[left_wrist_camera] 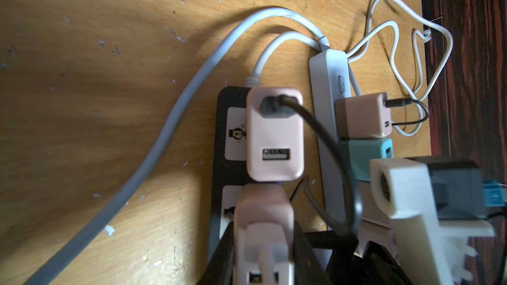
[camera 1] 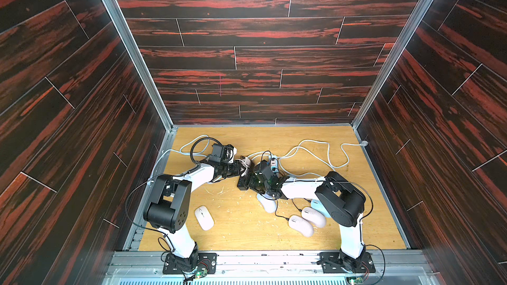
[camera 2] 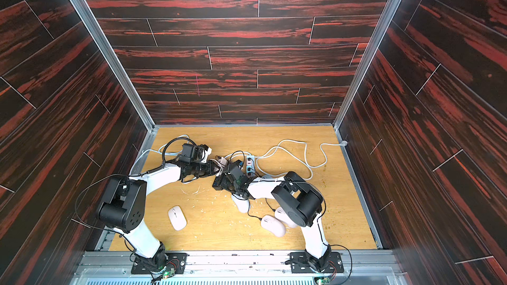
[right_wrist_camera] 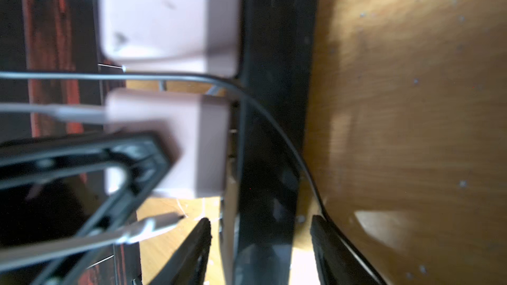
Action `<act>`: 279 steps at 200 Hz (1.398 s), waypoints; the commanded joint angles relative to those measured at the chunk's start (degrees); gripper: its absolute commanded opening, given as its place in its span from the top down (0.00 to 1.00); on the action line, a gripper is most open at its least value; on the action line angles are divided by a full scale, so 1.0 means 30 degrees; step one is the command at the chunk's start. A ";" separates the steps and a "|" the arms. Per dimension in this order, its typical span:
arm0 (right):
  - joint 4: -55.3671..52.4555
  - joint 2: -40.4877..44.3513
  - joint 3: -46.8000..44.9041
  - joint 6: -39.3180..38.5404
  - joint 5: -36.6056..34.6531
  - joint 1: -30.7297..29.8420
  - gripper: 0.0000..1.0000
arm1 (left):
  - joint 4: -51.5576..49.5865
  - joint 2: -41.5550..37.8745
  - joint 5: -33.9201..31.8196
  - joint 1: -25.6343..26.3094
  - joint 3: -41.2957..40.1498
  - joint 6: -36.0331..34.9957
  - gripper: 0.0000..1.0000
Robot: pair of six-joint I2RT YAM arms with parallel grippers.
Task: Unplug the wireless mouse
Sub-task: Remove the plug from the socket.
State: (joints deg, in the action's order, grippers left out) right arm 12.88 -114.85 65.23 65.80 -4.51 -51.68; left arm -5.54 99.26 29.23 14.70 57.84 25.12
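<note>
Left gripper [left_wrist_camera: 263, 245] clamped on a pink charger [left_wrist_camera: 262, 206] at the black power strip [right_wrist_camera: 269, 132], right gripper [right_wrist_camera: 260, 245] with jaws apart astride that strip on the bench [right_wrist_camera: 411, 105], and the wireless mouse [camera 1: 300, 226], probably the white one by the left arm, lying nearer the robot: the unplugging step, next needing a straight pull with the strip braced.

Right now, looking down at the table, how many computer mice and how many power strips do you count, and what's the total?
Mice: 5, the pale blue one partly hidden
Power strips: 2, one black, one white
Total: 7
</note>
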 commanded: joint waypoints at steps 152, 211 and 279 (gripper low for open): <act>0.0157 -0.1622 0.0845 0.0881 0.0891 0.0713 0.58 | 0.0521 -0.0859 0.0502 -0.0212 -0.0418 -0.0111 1.00; 0.0201 -0.1679 0.0411 0.1426 0.0911 0.0993 0.64 | 0.2714 -0.3095 -0.0659 -0.0212 -0.2213 0.0046 1.00; 0.0743 -0.1679 0.0058 0.1397 0.1238 0.1141 0.64 | 0.2182 -0.5548 -0.3280 -0.0212 -0.4152 0.0405 1.00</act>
State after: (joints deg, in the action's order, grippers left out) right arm 18.02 -118.04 66.54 70.02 0.05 -48.97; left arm 3.09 87.85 24.56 14.11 47.00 26.00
